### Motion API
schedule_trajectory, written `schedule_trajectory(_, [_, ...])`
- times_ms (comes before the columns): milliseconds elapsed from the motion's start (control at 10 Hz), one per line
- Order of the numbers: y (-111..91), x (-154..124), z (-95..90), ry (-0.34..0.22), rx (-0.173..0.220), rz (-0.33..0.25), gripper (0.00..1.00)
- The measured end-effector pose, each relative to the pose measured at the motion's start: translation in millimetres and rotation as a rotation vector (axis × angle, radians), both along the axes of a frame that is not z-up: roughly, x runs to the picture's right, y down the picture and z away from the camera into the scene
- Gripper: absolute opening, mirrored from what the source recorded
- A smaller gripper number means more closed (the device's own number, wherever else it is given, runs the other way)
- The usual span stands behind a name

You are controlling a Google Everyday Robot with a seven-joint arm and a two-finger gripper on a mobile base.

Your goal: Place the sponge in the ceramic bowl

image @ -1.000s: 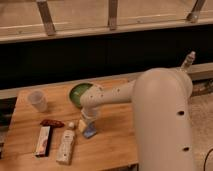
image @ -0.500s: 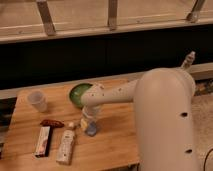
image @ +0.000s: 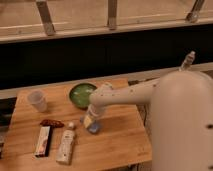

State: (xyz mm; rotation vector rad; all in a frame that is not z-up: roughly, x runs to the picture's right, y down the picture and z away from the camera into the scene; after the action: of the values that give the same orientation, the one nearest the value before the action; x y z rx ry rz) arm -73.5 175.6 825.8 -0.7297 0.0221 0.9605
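The light-blue sponge [image: 94, 129] is held in my gripper just above the wooden table [image: 120, 142], just in front of the bowl and right of the white bottle. My gripper [image: 92, 120] points down and is closed on the sponge, whose lower blue part shows. The green ceramic bowl [image: 81, 94] stands behind the gripper near the table's far edge, and its inside looks empty. My white arm reaches in from the right across the table.
A translucent cup [image: 37, 101] stands at the back left. A white bottle [image: 66, 145] and a red-and-white flat box [image: 43, 140] lie at the front left, with a small dark red item [image: 51, 123] behind them. My bulky white body [image: 182, 125] fills the right side.
The gripper has closed on the sponge and moved up and to the right with it. Bowl, cup, bottle and box have stayed where they were.
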Motion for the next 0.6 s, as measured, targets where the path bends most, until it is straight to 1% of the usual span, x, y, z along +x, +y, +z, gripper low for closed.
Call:
schedule_trajectory(100, [-15.7, 10.8, -4.6, -0.007, 0.035, 0.049, 0.0])
schedule_trajectory(300, [-36.6, 35.4, -5.8, -0.025, 0.083, 0.14, 0.0])
schedule_trajectory(400, [-38.3, 37.4, -5.1, -0.026, 0.085, 0.147, 0.0])
schedule_trajectory(500, [-54.0, 48.4, 4.8, -0.04, 0.09, 0.188, 0.0])
schedule_trajectory(600, [-61.3, 53.3, 11.8, -0.045, 0.084, 0.201, 0.0])
